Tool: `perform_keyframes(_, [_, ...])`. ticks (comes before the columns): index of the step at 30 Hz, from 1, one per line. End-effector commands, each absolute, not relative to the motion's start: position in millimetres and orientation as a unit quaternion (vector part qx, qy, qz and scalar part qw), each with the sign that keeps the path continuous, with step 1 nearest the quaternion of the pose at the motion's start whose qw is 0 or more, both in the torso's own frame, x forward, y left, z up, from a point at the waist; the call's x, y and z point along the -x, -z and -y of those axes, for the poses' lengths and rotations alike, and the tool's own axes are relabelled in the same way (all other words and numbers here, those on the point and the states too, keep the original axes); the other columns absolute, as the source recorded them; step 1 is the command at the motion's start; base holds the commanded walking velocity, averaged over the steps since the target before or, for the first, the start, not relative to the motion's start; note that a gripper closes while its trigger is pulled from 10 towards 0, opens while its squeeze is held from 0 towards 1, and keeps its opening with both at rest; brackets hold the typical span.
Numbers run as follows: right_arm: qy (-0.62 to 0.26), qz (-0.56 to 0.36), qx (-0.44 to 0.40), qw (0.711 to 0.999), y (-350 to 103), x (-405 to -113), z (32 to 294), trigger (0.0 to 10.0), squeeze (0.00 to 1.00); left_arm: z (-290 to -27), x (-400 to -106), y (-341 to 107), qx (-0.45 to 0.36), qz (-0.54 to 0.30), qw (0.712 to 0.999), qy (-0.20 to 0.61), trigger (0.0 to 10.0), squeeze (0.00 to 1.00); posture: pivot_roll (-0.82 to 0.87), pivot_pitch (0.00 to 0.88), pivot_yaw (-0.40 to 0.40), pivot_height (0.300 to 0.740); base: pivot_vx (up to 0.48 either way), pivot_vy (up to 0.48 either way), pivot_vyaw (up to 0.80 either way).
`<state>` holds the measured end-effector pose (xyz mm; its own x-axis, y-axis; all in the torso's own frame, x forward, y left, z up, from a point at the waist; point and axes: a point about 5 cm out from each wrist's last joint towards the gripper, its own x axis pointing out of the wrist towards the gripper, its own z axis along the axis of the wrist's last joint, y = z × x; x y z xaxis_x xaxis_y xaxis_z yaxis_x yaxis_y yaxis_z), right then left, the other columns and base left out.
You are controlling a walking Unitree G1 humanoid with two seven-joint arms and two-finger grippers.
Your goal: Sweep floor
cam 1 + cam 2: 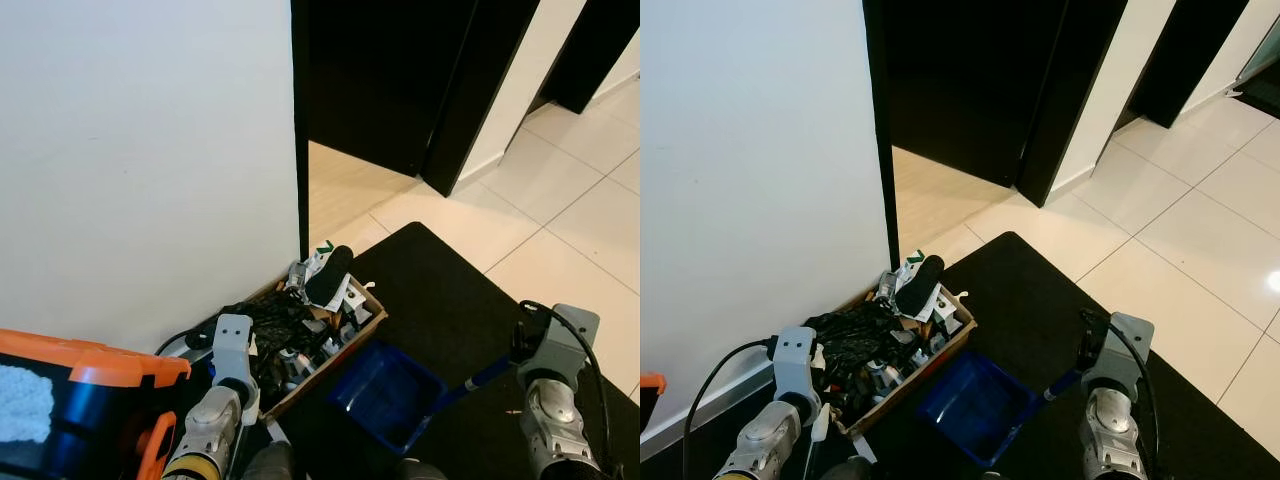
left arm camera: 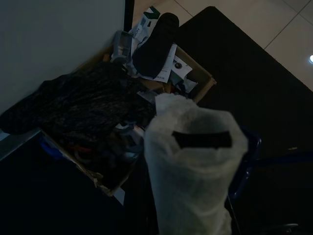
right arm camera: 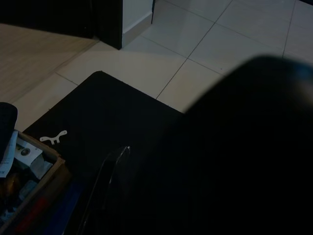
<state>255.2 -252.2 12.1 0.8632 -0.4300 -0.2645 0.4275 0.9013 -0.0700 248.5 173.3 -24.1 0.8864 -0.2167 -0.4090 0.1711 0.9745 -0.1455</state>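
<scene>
left blocked: wall [image 1: 140,150], my orange bin [image 1: 90,400] | ahead: cluttered cardboard box [image 1: 300,320] against wall, blue dustpan [image 1: 385,395] just beside it | right: I see open black mat [image 1: 470,310], tiles [image 1: 560,200] | doorway [image 1: 370,80] open beyond

A box [image 1: 300,330] sits against the wall [image 1: 140,150], on the left part of the mat [image 1: 450,300]; the dustpan [image 1: 385,393] lies on the mat, touching the box.

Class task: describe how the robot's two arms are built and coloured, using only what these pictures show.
Both arms are silver-grey metal, each ending in a boxy grey wrist block. The left arm has a yellow band near its base and a black cable looping beside it. The right arm carries a black cable arching over its wrist block.
</scene>
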Motion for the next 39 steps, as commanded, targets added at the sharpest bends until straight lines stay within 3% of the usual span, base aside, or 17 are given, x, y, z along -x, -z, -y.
perform_keyframes(1, [0.221, -0.146, 0.012, 0.964, -9.1, -251.7, 256.2, 4.9, 0.00, -166.7, -243.6, 29.2, 0.060, -0.226, 0.967, 0.105, 10.0, 0.00, 0.06, 0.089, -0.042, 0.740, 0.000, 0.000, 0.00])
perform_keyframes(2, [0.220, -0.146, 0.013, 0.964, -9.3, -252.0, 257.0, 3.5, 0.00, -166.6, -243.8, 29.0, 0.060, -0.226, 0.967, 0.105, 10.0, 0.00, 0.06, 0.088, -0.042, 0.740, 0.000, 0.000, 0.00])
perform_keyframes(3, [0.220, -0.146, 0.014, 0.964, -9.4, -252.2, 257.7, 3.5, 0.00, -166.6, -244.0, 28.9, 0.060, -0.225, 0.967, 0.104, 10.0, 0.00, 0.06, 0.088, -0.042, 0.740, 0.000, 0.000, 0.00])
perform_keyframes(5, [0.221, -0.146, 0.015, 0.964, -9.3, -252.4, 259.2, 1.8, 0.00, -166.4, -244.2, 28.9, 0.059, -0.226, 0.967, 0.104, 10.0, 0.00, 0.06, 0.089, -0.044, 0.740, 0.000, 0.000, 0.00])
perform_keyframes(6, [0.220, -0.146, 0.015, 0.964, -9.4, -252.8, 259.1, 0.0, 0.00, -166.5, -244.4, 28.8, 0.059, -0.226, 0.967, 0.104, 10.0, 0.00, 0.06, 0.088, -0.047, 0.740, 0.000, 0.000, 0.00])
perform_keyframes(17, [0.185, -0.153, 0.019, 0.971, -8.5, -256.0, 253.3, 0.0, 0.00, -168.9, -246.0, 28.2, 0.045, -0.228, 0.967, 0.102, 10.0, 0.00, 0.07, 0.080, -0.052, 0.740, 0.000, 0.000, 0.00])
perform_keyframes(20, [0.164, -0.146, 0.041, 0.975, -13.5, -256.8, 255.8, 0.0, 0.00, -172.7, -246.1, 27.9, -0.014, -0.230, 0.969, 0.092, 10.0, 0.00, 0.06, 0.073, -0.048, 0.740, 0.000, 0.000, 0.00])
perform_keyframes(21, [0.152, -0.144, 0.047, 0.977, -16.1, -256.9, 256.9, 1.8, 0.00, -173.9, -246.9, 26.1, -0.019, -0.226, 0.970, 0.088, 10.0, 0.00, 0.06, 0.077, -0.049, 0.740, 0.000, 0.000, 0.00])
perform_keyframes(22, [0.129, -0.140, 0.052, 0.980, -19.9, -256.8, 257.1, 10.0, 0.00, -175.1, -249.2, 21.3, -0.010, -0.212, 0.973, 0.086, 10.0, 0.00, 0.06, 0.079, -0.047, 0.740, 0.000, 0.000, 0.00])
perform_keyframes(33, [-0.038, -0.135, 0.069, 0.988, -45.0, -253.2, 259.0, 10.0, 0.00, -171.2, -271.5, -34.6, 0.047, -0.093, 0.987, 0.120, 10.0, 0.00, 0.07, 0.081, -0.023, 0.740, 0.000, 0.000, 0.00])
perform_keyframes(36, [-0.093, -0.139, 0.061, 0.984, -55.5, -255.0, 254.8, 10.0, 0.00, -151.1, -276.5, -68.7, 0.061, -0.048, 0.981, 0.178, 10.0, 0.00, 0.07, 0.082, -0.014, 0.740, 0.000, 0.000, 0.00])
perform_keyframes(39, [-0.078, -0.111, 0.020, 0.990, -69.9, -262.6, 253.4, 10.0, 0.00, -135.8, -276.9, -96.2, 0.058, -0.005, 0.976, 0.209, 10.0, 0.00, 0.07, 0.082, -0.007, 0.740, 0.000, 0.000, 0.00])
